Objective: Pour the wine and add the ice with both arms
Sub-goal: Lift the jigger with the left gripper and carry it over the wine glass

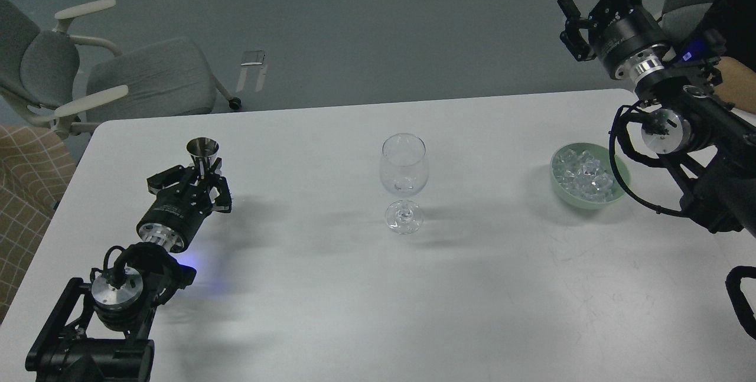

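**Metal cup held on the left, ice waiting on the right**

While the left arm (118,287) lies low over the white table (331,311), its fingers (205,184) are closed around the stem of one small metal measuring cup (202,154). The cup stands upright near the left edge of the table, and its open top pokes up just past the fingers. Whether any wine is inside it cannot be seen.

One clear wine glass (404,181) stands upright in the middle of the table. It is well apart from both sets of fingers. It looks empty, though a clear drink would be hard to spot.

One pale green bowl (564,196) sits on the right side of the table. It is filled with a heap of ice (585,176); the cubes are too jumbled to count.

The right arm (679,110) is lifted high above the far right corner of the table. Its fingers (576,30) point up and away, well apart from the bowl and touching nothing. They are dark and seen from the side, but they are open.

One grey office chair (106,81) stands on the floor behind the table.
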You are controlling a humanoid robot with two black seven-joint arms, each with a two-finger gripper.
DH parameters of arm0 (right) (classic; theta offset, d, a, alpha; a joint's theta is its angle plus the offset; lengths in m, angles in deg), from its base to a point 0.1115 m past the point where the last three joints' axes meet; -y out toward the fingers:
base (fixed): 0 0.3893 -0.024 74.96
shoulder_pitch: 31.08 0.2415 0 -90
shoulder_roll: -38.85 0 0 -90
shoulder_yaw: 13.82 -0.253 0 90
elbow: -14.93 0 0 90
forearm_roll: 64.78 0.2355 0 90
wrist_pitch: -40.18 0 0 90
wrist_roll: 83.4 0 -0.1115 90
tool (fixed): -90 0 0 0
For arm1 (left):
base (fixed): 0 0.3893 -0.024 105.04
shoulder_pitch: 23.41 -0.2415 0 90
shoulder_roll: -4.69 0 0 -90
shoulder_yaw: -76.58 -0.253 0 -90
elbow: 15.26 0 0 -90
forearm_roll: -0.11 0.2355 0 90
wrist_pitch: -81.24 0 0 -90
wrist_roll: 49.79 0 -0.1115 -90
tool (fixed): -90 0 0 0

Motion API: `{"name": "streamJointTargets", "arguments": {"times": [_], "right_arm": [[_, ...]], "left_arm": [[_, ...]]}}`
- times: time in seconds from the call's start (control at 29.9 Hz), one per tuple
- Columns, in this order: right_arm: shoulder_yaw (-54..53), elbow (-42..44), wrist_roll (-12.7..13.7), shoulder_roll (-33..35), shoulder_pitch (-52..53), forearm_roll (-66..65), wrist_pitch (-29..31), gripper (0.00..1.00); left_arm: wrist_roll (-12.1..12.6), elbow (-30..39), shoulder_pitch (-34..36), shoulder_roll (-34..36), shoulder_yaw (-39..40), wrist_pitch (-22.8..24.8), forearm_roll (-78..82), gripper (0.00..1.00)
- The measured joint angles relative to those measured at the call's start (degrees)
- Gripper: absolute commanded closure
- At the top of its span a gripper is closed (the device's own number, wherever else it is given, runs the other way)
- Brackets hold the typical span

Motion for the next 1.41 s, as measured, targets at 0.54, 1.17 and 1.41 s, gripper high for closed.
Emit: {"name": "streamJointTargets", "arguments": {"times": [0.54,1.17,1.41], "right_arm": [[0.0,0.0,0.0,-0.1,-0.2,0.0,0.0,0.0],[0.0,-0.1,0.0,-0.2,-0.4,0.0,0.0,0.0],[0.0,0.0,0.0,-0.2,-0.4,0.0,0.0,0.0]], "left_arm": [[5.0,17.8,1.1,1.9,-3.0,-9.1,0.3,1.0],[5.3,23.7,6.1,-2.2,-14.1,-16.1,3.8,1.0],[5.3,23.9,7.2,-4.6,-17.8,-17.1,7.6,1.0]]}}
